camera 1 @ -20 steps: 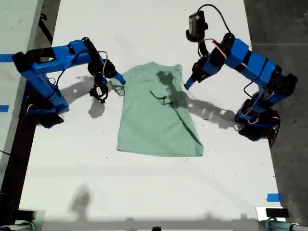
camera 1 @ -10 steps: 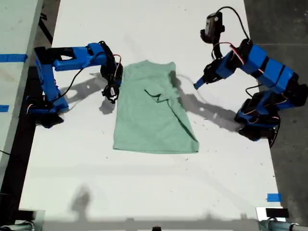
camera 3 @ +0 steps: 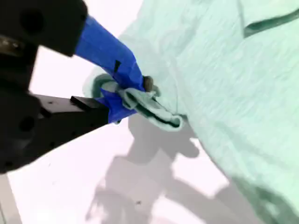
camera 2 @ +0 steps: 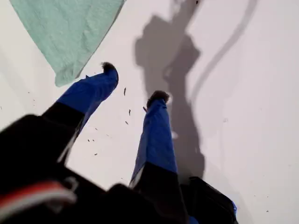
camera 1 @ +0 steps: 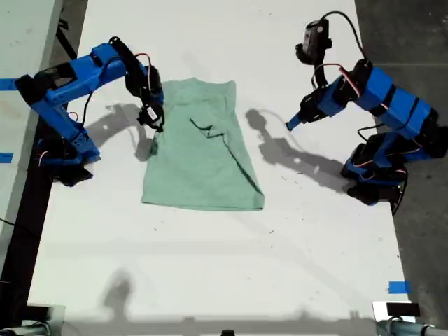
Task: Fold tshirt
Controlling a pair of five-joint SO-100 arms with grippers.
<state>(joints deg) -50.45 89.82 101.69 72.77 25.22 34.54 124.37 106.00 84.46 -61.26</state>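
The pale mint-green tshirt [camera 1: 199,150] lies folded lengthwise on the white table [camera 1: 210,280], left of centre in the exterior view. My second gripper [camera 1: 155,115] is at the shirt's upper left edge in that view. In the second wrist view it [camera 3: 140,95] is shut on a bunched fold of the tshirt [camera 3: 224,93]. My first gripper [camera 1: 290,124] hovers over bare table to the exterior view's right of the shirt, apart from it. The first wrist view shows it [camera 2: 134,83] open and holding nothing, with a corner of the tshirt [camera 2: 65,28] beyond its fingertips.
The arms' bases stand at the table's left [camera 1: 66,157] and right [camera 1: 374,185] sides in the exterior view. A strip of blue tape [camera 1: 397,287] marks the exterior view's lower right. A second pale surface [camera 1: 21,42] runs along its left edge, dark floor [camera 1: 420,42] along its right.
My second gripper has dragged the tshirt toward the exterior view's left. My first gripper has drawn back from the shirt toward that view's right, and it now hovers over bare table.
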